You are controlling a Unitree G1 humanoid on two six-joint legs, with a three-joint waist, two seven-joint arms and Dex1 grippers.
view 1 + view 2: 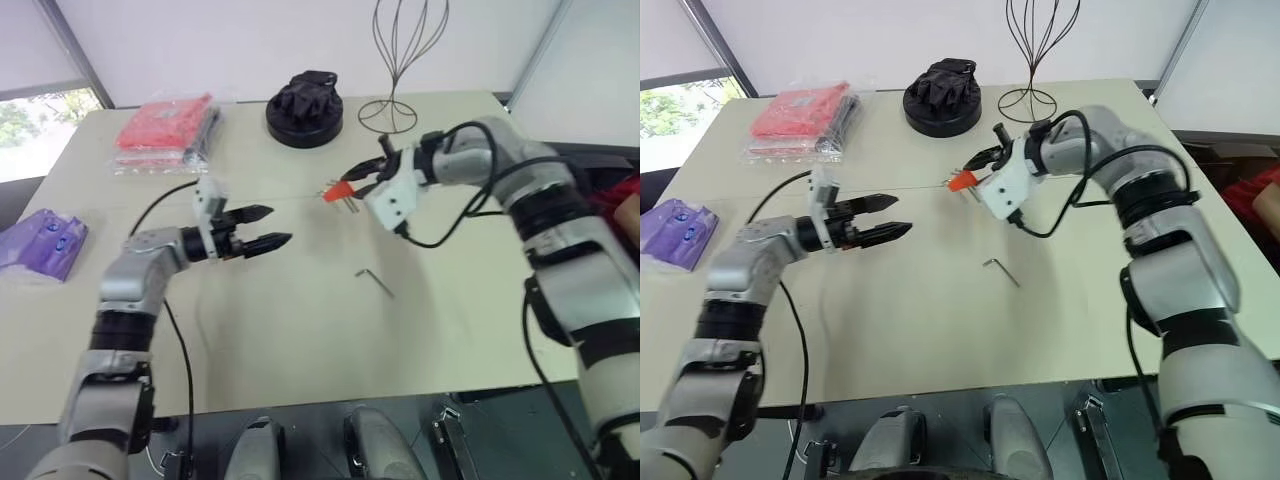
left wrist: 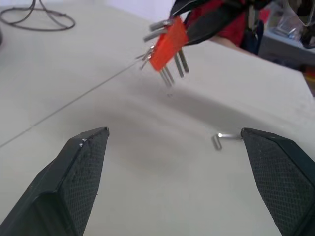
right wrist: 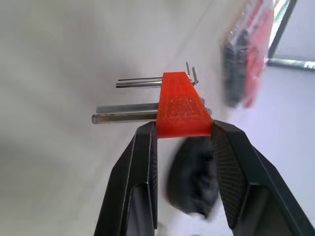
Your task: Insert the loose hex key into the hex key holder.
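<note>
Gripping the hex key holder [image 3: 183, 105] between the 2 black fingers [image 3: 140, 162] of the right gripper [image 1: 362, 183], clamped on the wide end of the orange-red block, with several thin metal keys sticking out of it to one side. Holding it up in the air above the beige table [image 1: 300, 340], over the far middle part of the tabletop, apart from the surface.

Lying flat on the table: the loose hex key [image 1: 376, 281], a thin dark L-shaped rod, nearer the front edge than the raised holder and well apart from it, touching neither gripper. Showing in the left wrist view as a short bent end [image 2: 218, 140] on the table surface just beside 1 of the fingertips [image 2: 273, 162].

Hovering over the table to the left of the loose key: the left gripper [image 1: 265, 228], pointing across toward the right, its 2 fingers spread wide with nothing between them. Facing the holder, which is hanging above and beyond those fingers.

Sitting at the far side of the table: a red packaged bundle [image 1: 165, 130] in clear wrapping toward the left, a black round stand with a dark glove-like shape [image 1: 305, 108] near the middle, and a wire stand [image 1: 390, 60] to its right. Resting at the left edge: a purple translucent pack [image 1: 42, 243].
</note>
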